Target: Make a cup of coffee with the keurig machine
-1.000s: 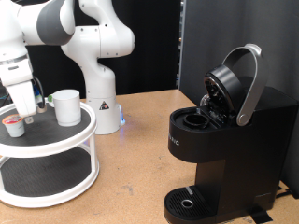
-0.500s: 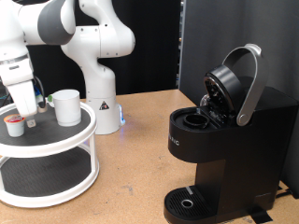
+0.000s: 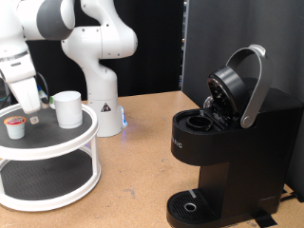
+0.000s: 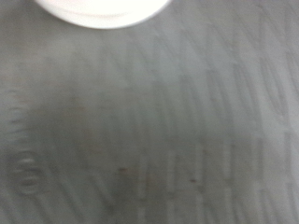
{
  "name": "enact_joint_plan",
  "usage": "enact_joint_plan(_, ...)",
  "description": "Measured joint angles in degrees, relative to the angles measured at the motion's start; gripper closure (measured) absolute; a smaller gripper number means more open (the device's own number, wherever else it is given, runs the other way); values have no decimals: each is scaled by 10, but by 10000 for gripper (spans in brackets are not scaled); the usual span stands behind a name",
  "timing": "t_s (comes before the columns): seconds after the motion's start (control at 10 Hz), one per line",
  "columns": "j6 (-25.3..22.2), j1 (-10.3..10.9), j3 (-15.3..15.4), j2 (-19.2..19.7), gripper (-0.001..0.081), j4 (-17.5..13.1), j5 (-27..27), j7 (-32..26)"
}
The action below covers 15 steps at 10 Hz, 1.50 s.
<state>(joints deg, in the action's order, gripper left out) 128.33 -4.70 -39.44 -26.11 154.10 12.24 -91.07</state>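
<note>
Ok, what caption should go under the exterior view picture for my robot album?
Robot claw over the round stand by the cup and pod; keurig machine open.

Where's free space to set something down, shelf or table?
Free: the table between the two-tier round shelf and the keurig machine, in front of the robot base. Crowded: the shelf's top tier, with the pod, the cup and the gripper between them.

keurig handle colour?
Silver-grey, curved over the raised lid of the black keurig machine; the handle shows best in the exterior view.
</note>
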Motion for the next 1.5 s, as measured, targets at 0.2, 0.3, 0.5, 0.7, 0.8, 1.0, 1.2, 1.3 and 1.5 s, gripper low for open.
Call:
enact_joint_plan(0.2, -5, -12, -4, -15, 1, 0, 9, -12)
enact_joint_plan(0.3, -4, -18, -5, -18, 1, -1, 9, -12)
enact_joint_plan(0.5, 10, -22, -5, -18, 1, -4, 9, 0)
enact_joint_plan(0.7, 36, -22, -5, -9, 1, -7, 9, 25)
enact_joint_plan(0.8, 46, -22, -5, -2, 1, -7, 9, 27)
enact_joint_plan(1.0, 58, -22, -7, 17, 1, -6, 8, 20)
enact_joint_plan(1.2, 75, -22, -13, 34, 1, -1, 7, 9)
enact_joint_plan(1.3, 87, -20, -15, 40, 1, 2, 4, 7)
enact_joint_plan(1.5, 113, -16, -23, 52, 1, 7, -11, 1)
